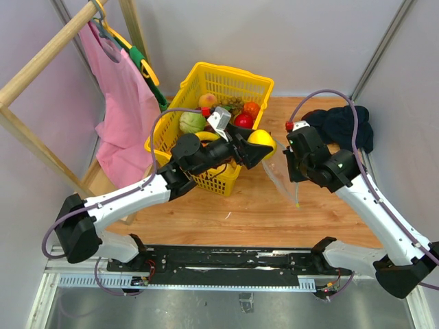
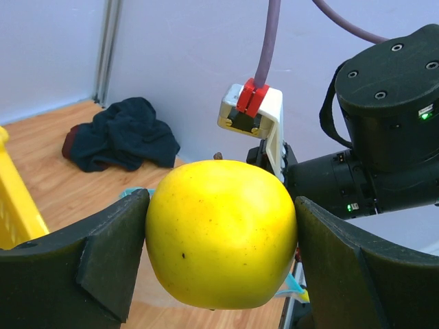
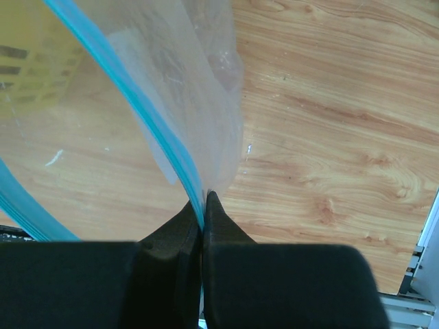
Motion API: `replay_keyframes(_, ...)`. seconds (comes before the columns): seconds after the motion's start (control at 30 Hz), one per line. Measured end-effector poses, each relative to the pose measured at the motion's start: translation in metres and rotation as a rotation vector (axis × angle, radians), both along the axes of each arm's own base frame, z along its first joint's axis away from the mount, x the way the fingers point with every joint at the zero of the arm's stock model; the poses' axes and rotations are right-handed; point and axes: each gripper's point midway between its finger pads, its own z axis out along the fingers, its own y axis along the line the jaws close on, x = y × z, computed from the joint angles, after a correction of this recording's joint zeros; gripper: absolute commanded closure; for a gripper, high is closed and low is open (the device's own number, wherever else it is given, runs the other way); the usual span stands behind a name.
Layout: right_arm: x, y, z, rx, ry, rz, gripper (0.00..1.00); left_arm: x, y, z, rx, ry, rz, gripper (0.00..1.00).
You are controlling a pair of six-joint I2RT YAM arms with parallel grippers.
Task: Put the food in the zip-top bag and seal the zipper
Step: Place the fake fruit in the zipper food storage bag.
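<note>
Yellow fruit [image 2: 219,226]: round, firm, smooth, probably slippery; best gripped across its widest part
Left gripper [image 2: 221,255]: spread wide, clamping the fruit on both sides; centre of the top view, just right of the yellow basket [image 1: 233,73]
Zip-top bag [image 3: 199,89]: light, floppy; hangs centre-right, its mouth just below the fruit
Right gripper [image 3: 204,205]: pinched tight on the zipper [image 3: 137,113] at the mouth edge

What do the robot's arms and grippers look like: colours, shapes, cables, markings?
The left arm and right arm have white links with bulky black joints. A purple-grey cable loops off each. The left gripper and right gripper have broad matte-black fingers. Each wrist carries a red-tabbed white connector block.
</note>
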Motion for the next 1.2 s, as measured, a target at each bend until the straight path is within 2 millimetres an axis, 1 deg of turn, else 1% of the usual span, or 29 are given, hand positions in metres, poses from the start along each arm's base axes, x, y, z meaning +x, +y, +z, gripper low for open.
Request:
replay_keyframes(0.07,-0.001,0.002,0.0,0.009,0.005,0.008,1.0,0.0,-0.004,-0.003,-0.012,0.006,-0.007,0.93)
replay_keyframes(0.23,-0.004,0.008,-0.001,0.033,0.021,0.028,0.99,-0.001,-0.012,-0.017,-0.02,0.028,-0.018,0.92)
replay_keyframes(0.53,-0.006,0.014,-0.001,0.067,0.034,0.038,0.99,-0.004,-0.023,-0.028,-0.02,0.029,-0.023,0.92)
replay_keyframes(0.7,-0.006,0.019,0.001,0.095,0.031,0.047,0.99,-0.009,-0.028,-0.05,0.025,0.045,-0.017,0.91)
replay_keyframes(0.87,-0.007,0.022,0.004,0.118,0.025,0.057,0.99,-0.005,-0.029,-0.068,0.08,0.065,0.015,0.88)
replay_keyframes(0.97,-0.007,0.024,0.004,0.13,0.026,0.063,0.99,-0.002,-0.027,-0.078,0.12,0.074,0.042,0.82)
replay_keyframes(1.03,-0.007,0.026,0.005,0.138,0.024,0.068,1.0,0.001,-0.028,-0.085,0.15,0.075,0.058,0.74)
replay_keyframes(1.2,-0.007,0.029,0.009,0.159,0.014,0.078,0.99,0.006,-0.036,-0.087,0.197,0.078,0.068,0.53)
